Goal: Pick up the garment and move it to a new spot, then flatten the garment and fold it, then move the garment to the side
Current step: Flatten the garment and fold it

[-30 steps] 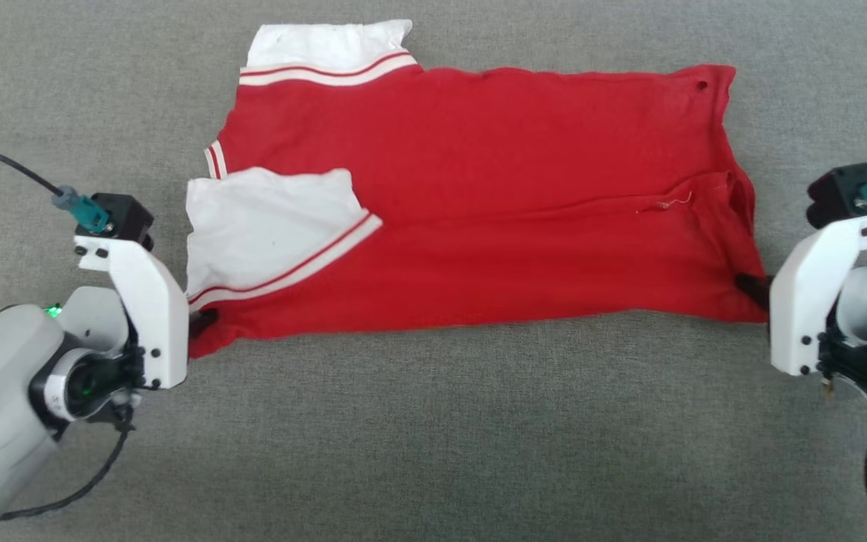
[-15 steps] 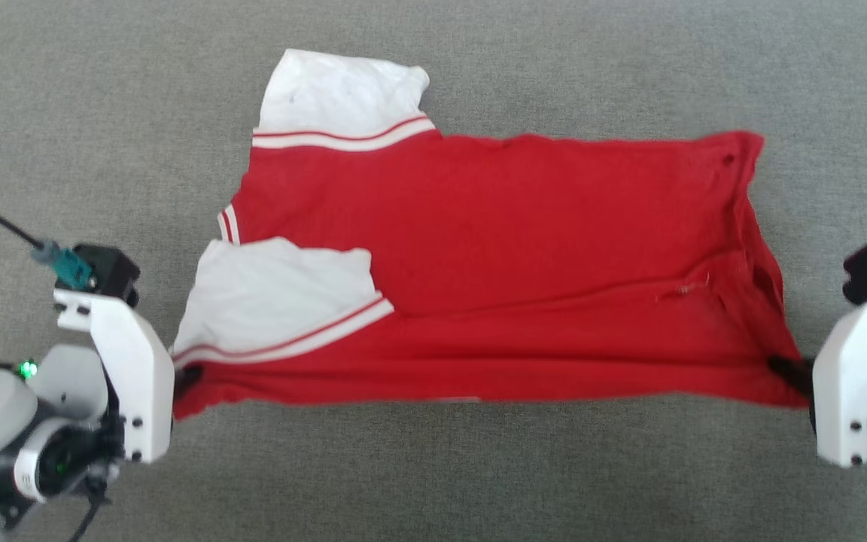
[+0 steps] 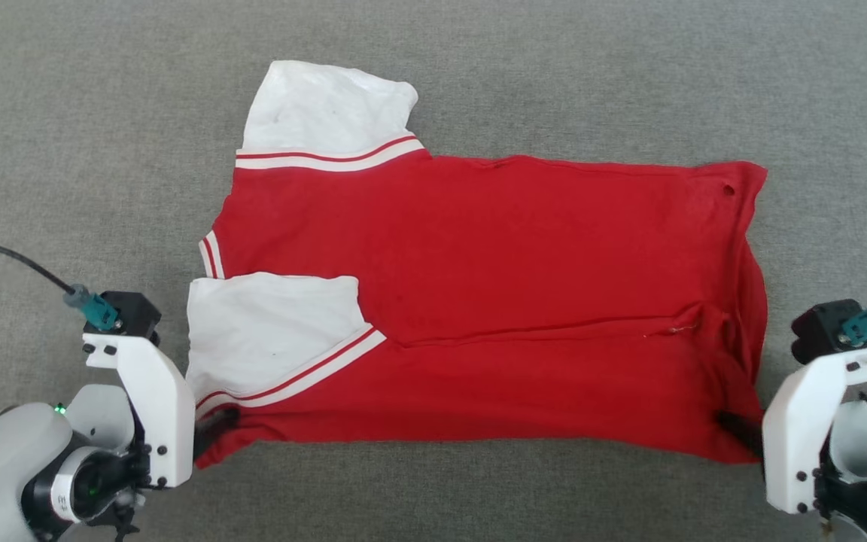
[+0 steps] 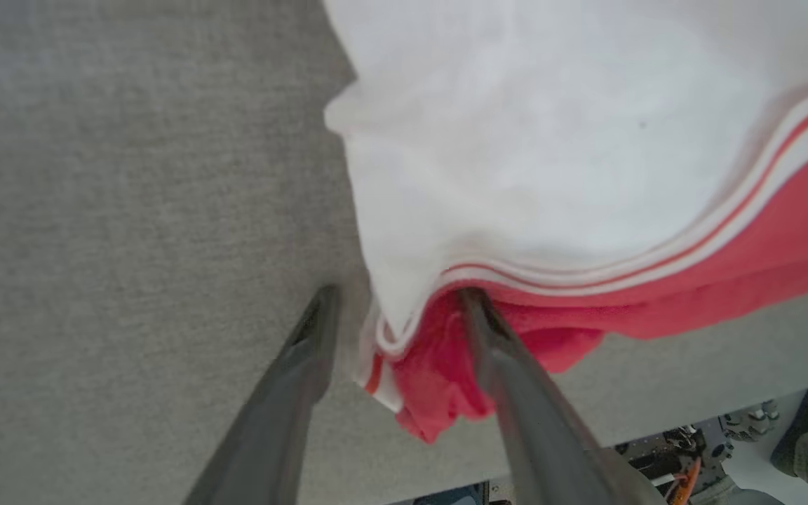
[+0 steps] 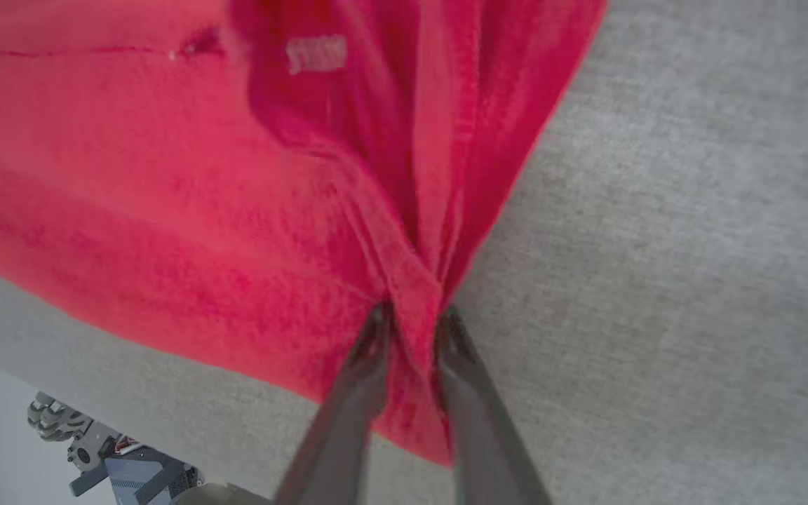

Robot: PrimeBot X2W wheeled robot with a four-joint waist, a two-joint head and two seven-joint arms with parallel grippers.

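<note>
The garment [image 3: 524, 301] lies spread on the gray surface [image 3: 433, 497], red body flat with its long side running left to right in the head view. One white sleeve [image 3: 324, 105] sticks out past the far edge on the left. The other white sleeve [image 3: 268, 331] is folded over the red cloth near the left front corner.

The left end effector [image 3: 215, 425] sits at that corner. In the left wrist view its fingers [image 4: 306, 365] stand wide apart, with the bunched red and white corner between them and only one finger touching the cloth.

The right end effector [image 3: 731, 425] is at the right front corner. In the right wrist view, the right end effector [image 5: 411, 315] is narrow, but opening to let go of a gathered ridge of red cloth that fans out from the tips.
</note>
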